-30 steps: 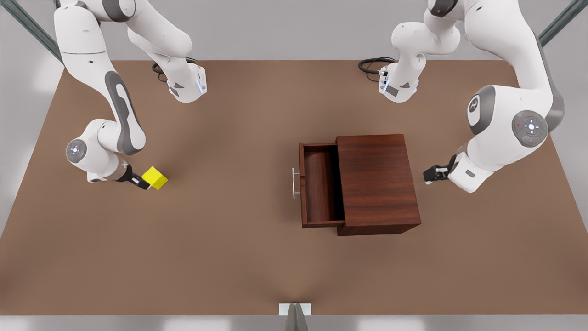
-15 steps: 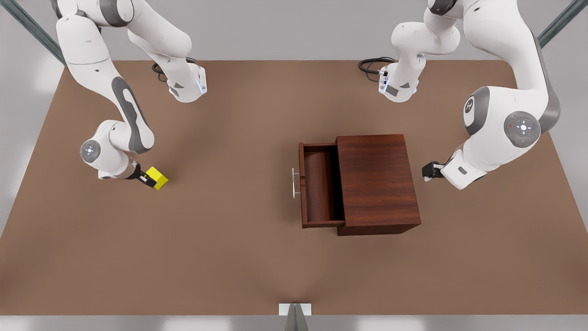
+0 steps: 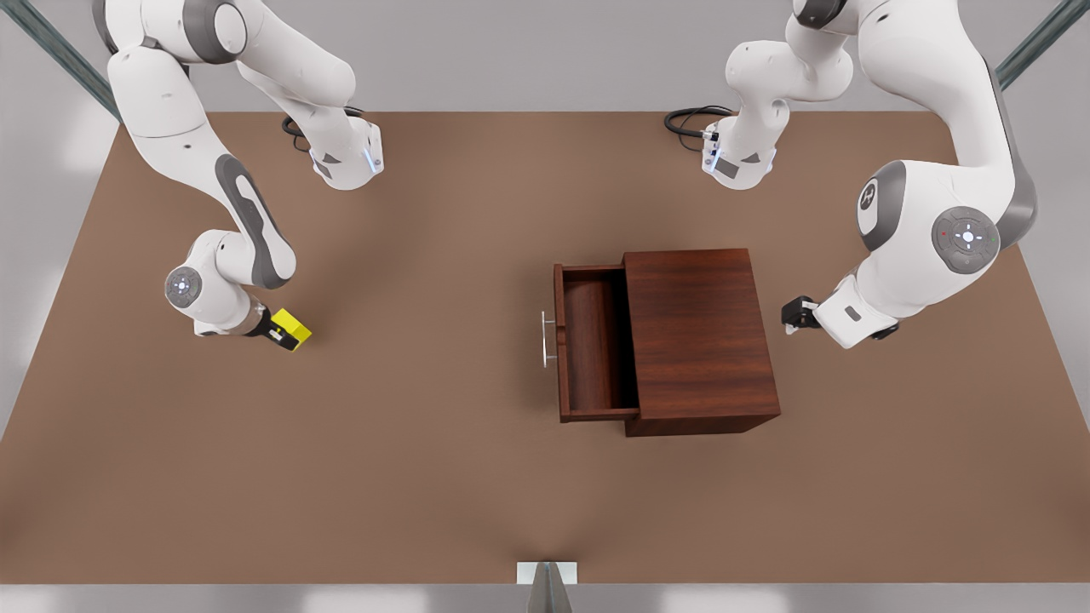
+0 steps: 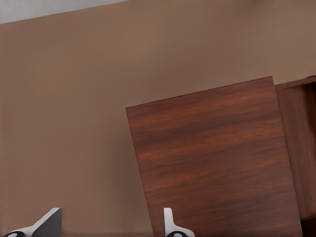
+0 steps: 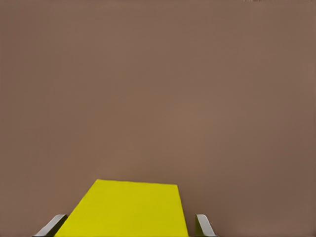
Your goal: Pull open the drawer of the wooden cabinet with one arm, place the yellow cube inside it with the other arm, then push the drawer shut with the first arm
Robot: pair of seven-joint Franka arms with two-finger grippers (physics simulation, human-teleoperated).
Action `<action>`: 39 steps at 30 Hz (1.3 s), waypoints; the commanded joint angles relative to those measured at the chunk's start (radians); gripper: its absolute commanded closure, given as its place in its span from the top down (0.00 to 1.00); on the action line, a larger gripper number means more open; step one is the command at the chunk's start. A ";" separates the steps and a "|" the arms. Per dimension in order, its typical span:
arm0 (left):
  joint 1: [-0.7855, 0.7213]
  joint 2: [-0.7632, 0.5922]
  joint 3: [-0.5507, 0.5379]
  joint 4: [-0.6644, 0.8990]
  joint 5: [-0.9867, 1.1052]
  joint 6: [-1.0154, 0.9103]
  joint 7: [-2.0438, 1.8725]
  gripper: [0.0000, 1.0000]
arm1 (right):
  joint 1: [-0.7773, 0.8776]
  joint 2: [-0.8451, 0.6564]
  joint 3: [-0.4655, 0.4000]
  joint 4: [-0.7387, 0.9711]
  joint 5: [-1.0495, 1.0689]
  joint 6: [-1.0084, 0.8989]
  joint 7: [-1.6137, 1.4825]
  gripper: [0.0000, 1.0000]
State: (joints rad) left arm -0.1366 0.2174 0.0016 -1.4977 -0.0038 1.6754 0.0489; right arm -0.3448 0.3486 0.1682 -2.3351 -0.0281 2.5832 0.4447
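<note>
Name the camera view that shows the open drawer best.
The front view: the drawer shows whole, pulled out of the wooden cabinet toward the front view's left, its inside and silver handle in sight. The left wrist view catches a strip of its interior beside the cabinet top. The right wrist view faces the yellow cube.

- Both arms [image 3: 213,111] [image 3: 937,102] have glossy white rounded shells, with grey covers over the joints.
- A grey strip runs down the forearm [image 3: 247,213] of the arm on the front view's left.
- Round grey caps [image 3: 965,238] [image 3: 181,286] at the wrists carry small lit dots.
- A white ring mark sits on a grey elbow cover [image 3: 869,197].
- The bases [image 3: 345,157] [image 3: 737,162] are white with grey patches and a thin blue light.
- Black cables [image 3: 690,119] coil behind the bases.
- The grippers [image 3: 281,334] [image 3: 796,315] are black; their fingertips [image 5: 202,224] look pale grey.
</note>
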 commanded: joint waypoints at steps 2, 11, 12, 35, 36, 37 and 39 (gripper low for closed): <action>0.000 -0.001 0.000 0.000 0.001 0.000 0.057 1.00 | 0.000 -0.002 -0.001 0.000 -0.007 0.006 0.037 0.69; 0.000 -0.001 0.000 -0.001 0.001 0.000 0.057 1.00 | 0.010 -0.122 -0.003 0.020 -0.009 -0.112 0.038 0.54; 0.000 -0.001 0.000 0.000 0.001 0.000 0.057 1.00 | 0.012 -0.149 -0.001 0.036 -0.007 -0.155 0.040 0.54; -0.012 -0.001 0.000 0.000 0.028 0.000 0.055 1.00 | 0.664 0.234 0.143 1.149 0.002 -0.996 1.229 0.54; -0.012 -0.001 0.000 0.000 0.028 0.000 0.057 1.00 | 0.693 0.256 0.137 1.178 0.002 -0.996 1.253 0.54; -0.012 -0.001 -0.002 0.000 0.028 0.000 0.057 1.00 | 0.717 0.277 0.139 1.208 0.002 -0.988 1.284 0.54; -0.012 0.000 0.000 0.000 0.028 0.000 0.057 1.00 | 0.777 0.322 0.142 1.267 0.002 -0.977 1.356 0.54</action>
State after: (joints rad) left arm -0.1488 0.2184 0.0013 -1.4977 0.0236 1.6754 0.0998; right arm 0.4166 0.6604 0.3083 -1.0840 -0.0203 1.6481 1.1526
